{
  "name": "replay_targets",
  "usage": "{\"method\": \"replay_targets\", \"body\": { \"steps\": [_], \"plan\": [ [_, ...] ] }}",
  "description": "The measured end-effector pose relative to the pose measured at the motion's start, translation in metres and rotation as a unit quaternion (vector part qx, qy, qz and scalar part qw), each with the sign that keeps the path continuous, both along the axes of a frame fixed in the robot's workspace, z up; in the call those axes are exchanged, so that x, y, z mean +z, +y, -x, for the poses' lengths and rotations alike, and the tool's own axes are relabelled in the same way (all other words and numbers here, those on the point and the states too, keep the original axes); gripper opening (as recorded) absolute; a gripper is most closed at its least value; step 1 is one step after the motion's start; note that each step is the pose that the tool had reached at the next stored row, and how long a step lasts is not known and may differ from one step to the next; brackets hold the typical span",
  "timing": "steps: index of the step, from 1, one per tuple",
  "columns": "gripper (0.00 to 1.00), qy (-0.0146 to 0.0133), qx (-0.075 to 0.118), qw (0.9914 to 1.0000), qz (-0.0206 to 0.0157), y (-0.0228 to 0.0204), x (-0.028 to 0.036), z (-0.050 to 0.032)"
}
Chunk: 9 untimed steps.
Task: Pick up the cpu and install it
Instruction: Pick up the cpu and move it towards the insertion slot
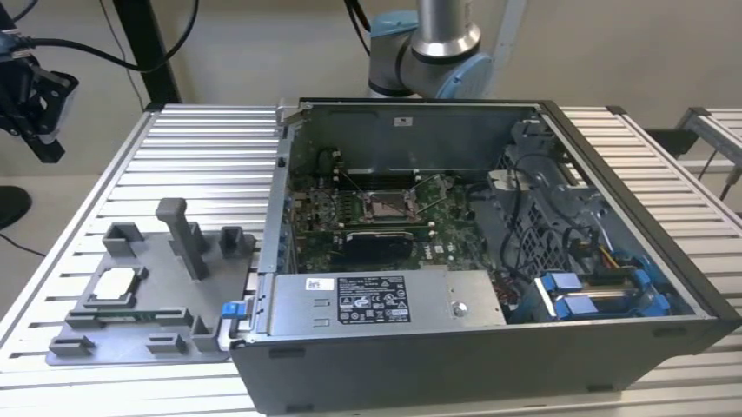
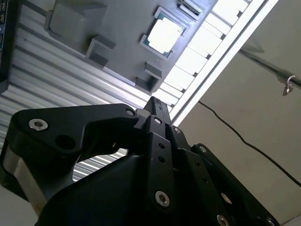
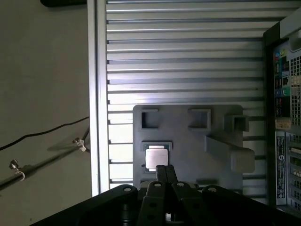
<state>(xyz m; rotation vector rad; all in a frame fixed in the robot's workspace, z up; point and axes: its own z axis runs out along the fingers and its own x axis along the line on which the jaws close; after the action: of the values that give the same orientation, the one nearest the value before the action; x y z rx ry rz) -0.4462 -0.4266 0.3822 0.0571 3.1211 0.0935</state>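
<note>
The cpu [image 1: 116, 284] is a small square chip with a silvery-white top. It lies flat in a recess of the grey plastic tray [image 1: 139, 339] at the exterior view's left. In both wrist views the cpu [image 3: 156, 157] [image 2: 164, 35] lies well below my black gripper [image 3: 164, 170] [image 2: 153, 106]. The fingertips are together and hold nothing. In the exterior view the gripper [image 1: 47, 148] hangs high over the table's left edge, apart from the tray. The open socket [image 1: 383, 206] sits in the middle of the motherboard inside the computer case [image 1: 487, 347].
The tray carries several grey blocks and a tall post [image 1: 186, 239]. A silver labelled power-supply box [image 1: 383, 300] fills the case's front. Cables and blue parts [image 1: 592, 291] crowd the case's right side. The table is ribbed metal [image 1: 197, 156]; beyond its left edge is floor.
</note>
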Motion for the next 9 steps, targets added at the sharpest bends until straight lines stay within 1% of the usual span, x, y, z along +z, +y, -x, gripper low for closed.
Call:
{"method": "replay_targets", "body": {
  "steps": [3,4,9],
  "plan": [
    [0.0,0.0,0.0,1.0,0.0,0.0,0.0,0.0],
    [1.0,-0.0001,0.0,1.0,0.0,0.0,0.0,0.0],
    [1.0,0.0,0.0,1.0,0.0,0.0,0.0,0.0001]
  ]
}}
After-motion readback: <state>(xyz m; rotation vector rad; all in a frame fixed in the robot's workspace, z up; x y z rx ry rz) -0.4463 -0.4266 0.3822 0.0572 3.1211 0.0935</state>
